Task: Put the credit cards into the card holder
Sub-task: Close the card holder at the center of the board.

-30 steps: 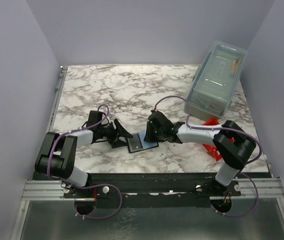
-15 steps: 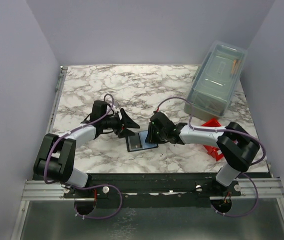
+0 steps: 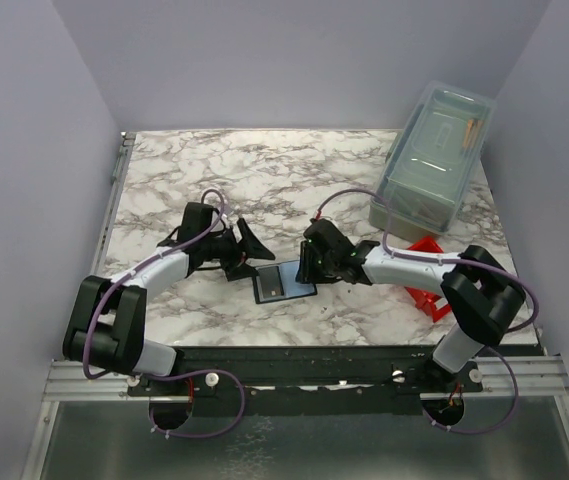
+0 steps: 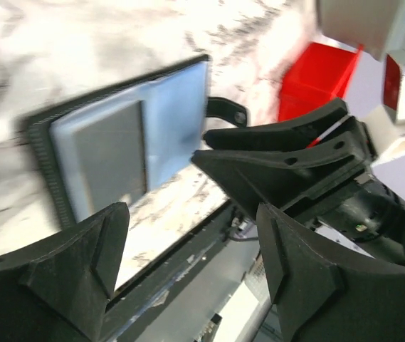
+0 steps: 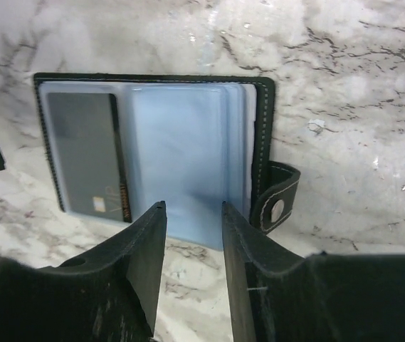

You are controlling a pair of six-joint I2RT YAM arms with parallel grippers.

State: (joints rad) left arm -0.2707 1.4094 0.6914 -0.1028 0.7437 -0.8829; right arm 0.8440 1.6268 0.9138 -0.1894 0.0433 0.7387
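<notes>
Broadly, the marble worktop (image 3: pixel 214 170) carries a clear lidded box (image 3: pixel 434 165) at far right, with a red bin (image 3: pixel 426 250) nearer, partly behind the right arm. The card holder (image 3: pixel 282 284) lies open and flat near the middle, pale panel up. The left claw (image 4: pixel 188 228) stands wide and empty just left of it. The right claw (image 5: pixel 193 210) hovers over the panel, fingers narrowly apart, gripping nothing. A dark card (image 5: pixel 88 153) sits in the holder's left sleeve.

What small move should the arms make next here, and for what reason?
Probably close the right gripper on the edge of the card holder's pale sleeve. Its jaws stand apart and empty above it, a dark card sits in one pocket, and the left gripper is open and empty. No loose card shows.
</notes>
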